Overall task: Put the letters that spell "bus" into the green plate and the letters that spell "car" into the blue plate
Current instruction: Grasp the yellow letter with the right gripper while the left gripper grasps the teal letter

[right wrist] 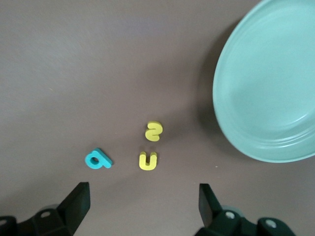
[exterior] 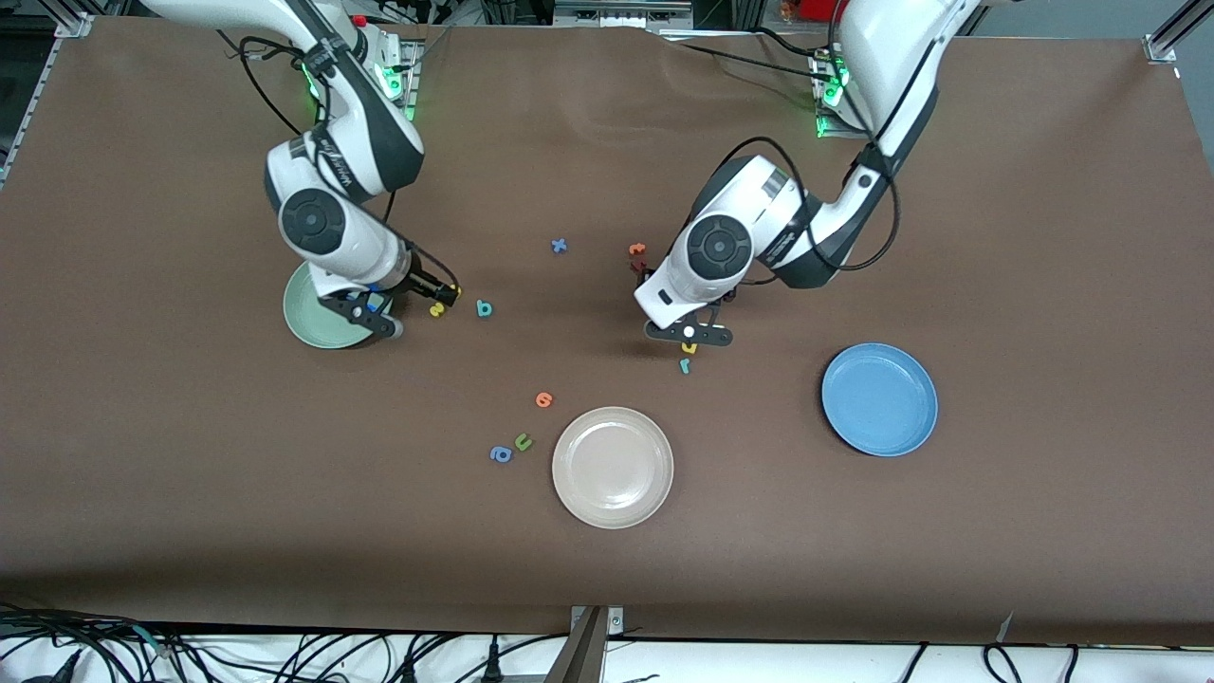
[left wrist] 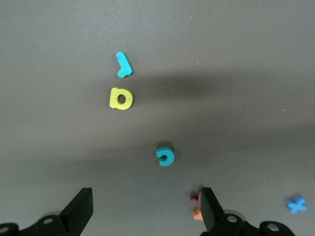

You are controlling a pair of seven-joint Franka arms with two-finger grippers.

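**Two arms poised over scattered letters, every plate bare**

The left gripper (exterior: 689, 333), fingers spread and holding nothing, hangs over the small teal foam "c" (left wrist: 165, 156), the yellow foam "a" (left wrist: 121, 98) and the thin teal "r" (left wrist: 122, 65), which lie close together on the brown table well apart from the round bright blue plate (exterior: 880, 399). The right gripper (exterior: 365, 316), also spread and empty, sits over the edge of the round pale mint-green plate (right wrist: 268, 83); the teal "b" (right wrist: 97, 160), yellow "u" (right wrist: 148, 161) and yellow "s" (right wrist: 154, 131) lie just beside that plate.

The risk looks plain: the letters are tiny and flat, so a pinch may slip, and the "u" and "s" lie so close that closing on one could nudge the other. Look-alikes invite a wrong pick: a green "u" (exterior: 524, 441) and a blue "a" (exterior: 501, 454) rest near the round beige plate (exterior: 613, 467).

The count: three plates, two grippers, six task letters, and six spare letters, adding an orange letter (exterior: 543, 399), a blue "x" (exterior: 560, 246) and an orange and a dark red one (left wrist: 197, 205) touching.
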